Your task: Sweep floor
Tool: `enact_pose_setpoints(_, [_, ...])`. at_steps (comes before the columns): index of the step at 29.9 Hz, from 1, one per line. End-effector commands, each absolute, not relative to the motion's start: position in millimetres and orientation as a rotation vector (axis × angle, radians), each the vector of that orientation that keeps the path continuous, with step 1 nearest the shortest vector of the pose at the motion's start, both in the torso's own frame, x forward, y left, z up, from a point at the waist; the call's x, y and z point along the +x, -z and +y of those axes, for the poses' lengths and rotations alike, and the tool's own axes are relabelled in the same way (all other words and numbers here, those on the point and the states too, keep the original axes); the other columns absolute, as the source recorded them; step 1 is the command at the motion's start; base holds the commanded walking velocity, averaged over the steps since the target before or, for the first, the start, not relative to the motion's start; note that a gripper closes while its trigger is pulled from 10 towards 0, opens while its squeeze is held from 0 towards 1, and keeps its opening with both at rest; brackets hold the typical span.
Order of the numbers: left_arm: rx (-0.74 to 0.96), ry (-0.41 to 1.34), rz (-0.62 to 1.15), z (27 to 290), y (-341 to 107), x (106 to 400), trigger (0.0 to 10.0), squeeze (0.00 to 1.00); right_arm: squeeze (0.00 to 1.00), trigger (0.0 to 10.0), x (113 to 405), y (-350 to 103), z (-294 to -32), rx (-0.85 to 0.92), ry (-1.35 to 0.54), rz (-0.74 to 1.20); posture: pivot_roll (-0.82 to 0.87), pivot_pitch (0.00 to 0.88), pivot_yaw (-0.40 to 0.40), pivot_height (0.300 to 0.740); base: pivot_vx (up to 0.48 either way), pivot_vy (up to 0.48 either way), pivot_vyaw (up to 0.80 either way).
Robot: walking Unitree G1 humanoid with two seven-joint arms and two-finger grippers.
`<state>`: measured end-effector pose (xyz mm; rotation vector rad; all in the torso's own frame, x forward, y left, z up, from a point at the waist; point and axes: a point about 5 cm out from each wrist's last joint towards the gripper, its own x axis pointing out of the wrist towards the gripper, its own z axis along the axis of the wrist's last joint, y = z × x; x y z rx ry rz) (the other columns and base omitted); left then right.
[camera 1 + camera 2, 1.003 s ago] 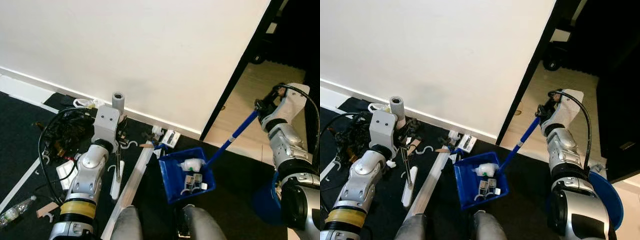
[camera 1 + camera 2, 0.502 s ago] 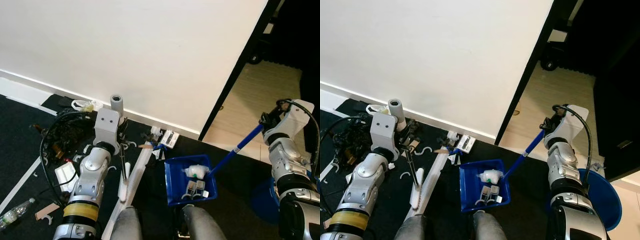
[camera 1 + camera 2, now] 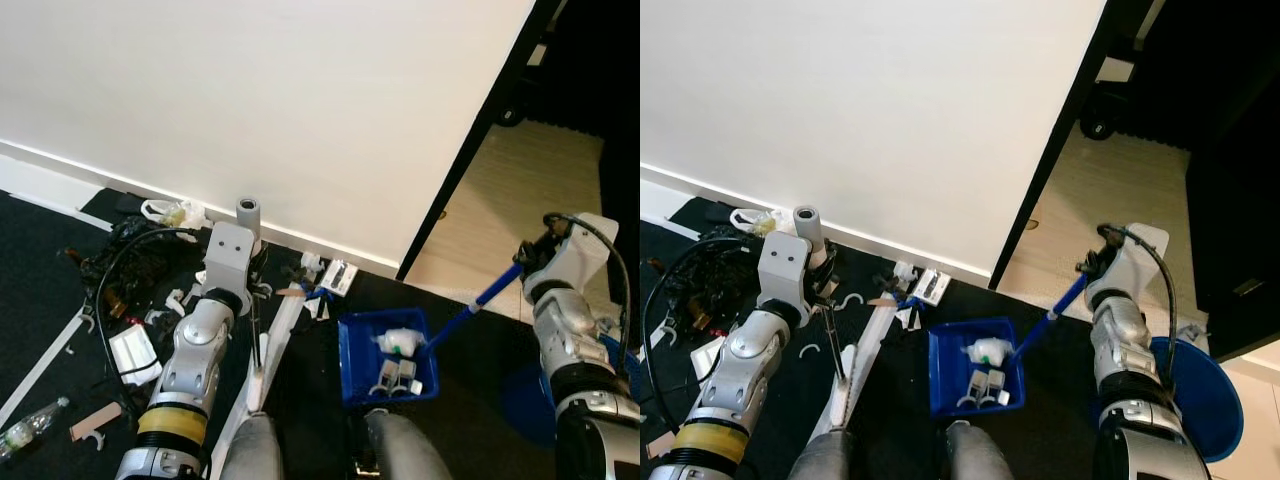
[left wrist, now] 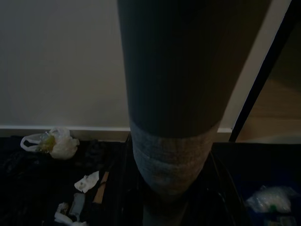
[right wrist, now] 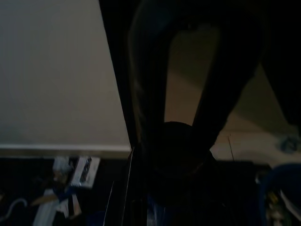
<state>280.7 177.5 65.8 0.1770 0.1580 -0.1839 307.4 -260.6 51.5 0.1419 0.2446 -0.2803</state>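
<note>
In the left eye view, the right gripper (image 3: 527,262) is clasping the blue handle (image 3: 478,302) of the dustpan (image 3: 386,356), which is slanting down toward the robot's left; the left gripper (image 3: 247,262), nearer the litter, is gripping the brush (image 3: 257,352). The left wrist view is showing scraps (image 4: 88,181) by the wall

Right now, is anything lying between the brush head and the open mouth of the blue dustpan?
Yes. A long white strip lies on the dark floor between the brush head held by the left gripper and the blue dustpan. Small scraps sit nearer the wall, beyond the pan's far corner.
</note>
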Motion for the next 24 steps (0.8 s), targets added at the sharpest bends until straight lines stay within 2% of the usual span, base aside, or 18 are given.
enact_pose_setpoints(1, [0.184,0.198,0.147,172,-67,283,10.0,0.0,0.0,10.0,302,-47,-265,0.148,0.301,0.263,0.05,0.032,-0.064,0.74,0.0,0.0,-0.8])
enact_pose_setpoints(11, [0.174,0.198,0.143,168,-67,286,10.0,0.0,0.0,10.0,298,-42,-262,0.151,0.294,0.281,0.05,0.036,-0.063,0.74,0.0,0.0,-0.8])
enact_pose_setpoints(21, [0.163,0.169,0.132,169,-67,286,10.0,0.0,0.0,10.0,305,-55,-268,0.151,0.295,0.243,0.04,0.033,-0.065,0.74,0.0,0.0,-0.8])
enact_pose_setpoints(24, [0.126,0.132,0.132,171,-68,286,10.0,0.0,0.0,10.0,311,-63,-267,0.149,0.275,0.227,0.04,0.036,-0.07,0.74,0.0,0.0,0.0])
